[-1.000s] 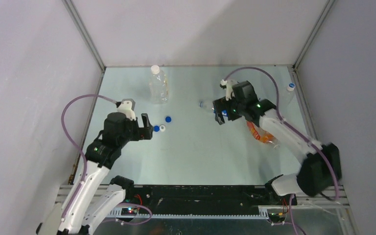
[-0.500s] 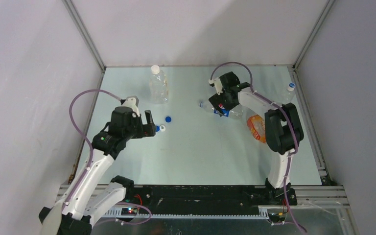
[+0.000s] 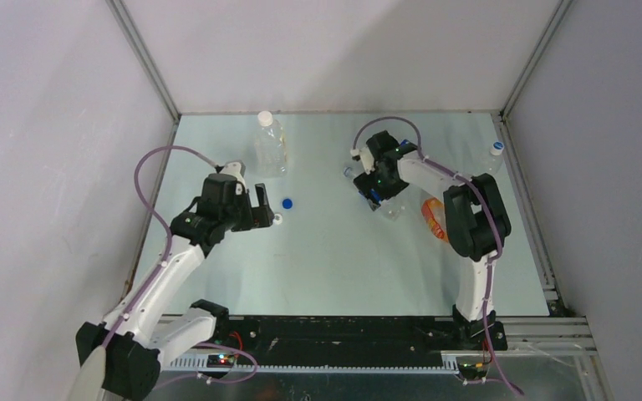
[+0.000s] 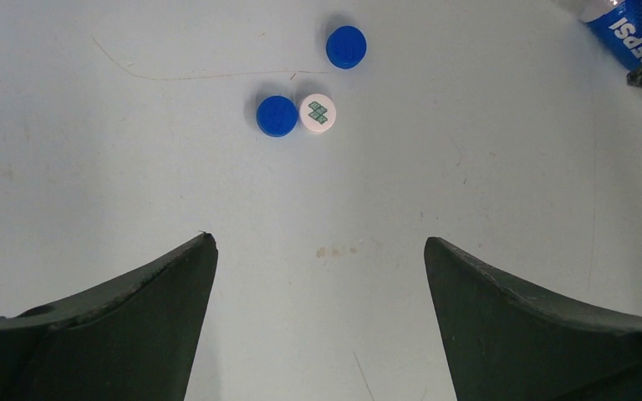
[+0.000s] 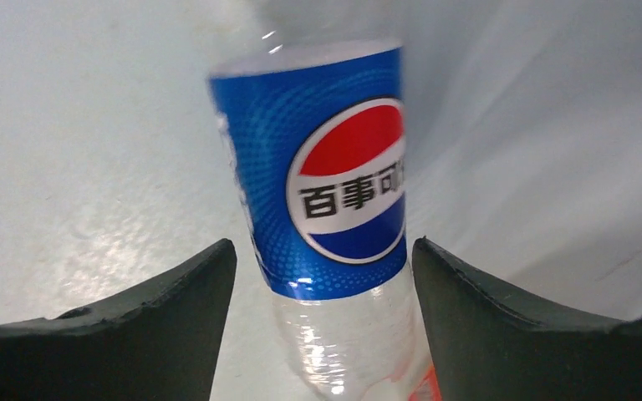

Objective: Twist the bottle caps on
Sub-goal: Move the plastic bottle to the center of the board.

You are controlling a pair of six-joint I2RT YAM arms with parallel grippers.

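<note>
Three bottle caps lie together on the table: a blue cap (image 4: 346, 46), a second blue cap (image 4: 277, 115) and a white cap (image 4: 317, 113) touching it. From above I see the far blue cap (image 3: 287, 202) and the white cap (image 3: 277, 219). My left gripper (image 4: 320, 241) (image 3: 264, 210) hangs open just short of them, holding nothing. A clear bottle with a blue label (image 5: 326, 175) (image 3: 391, 207) lies on its side, uncapped. My right gripper (image 5: 323, 246) (image 3: 374, 190) straddles its body, jaws open, with a gap at the left finger.
An upright clear bottle with a white cap (image 3: 270, 144) stands at the back left. Another capped bottle (image 3: 492, 159) stands by the right wall. An orange-labelled bottle (image 3: 433, 215) lies beside the right arm. Grey walls close in three sides.
The right arm swung back and left, came down over the blue-labelled bottle, and its jaws narrowed around it. The left gripper slid right, closer to the caps, still open.
</note>
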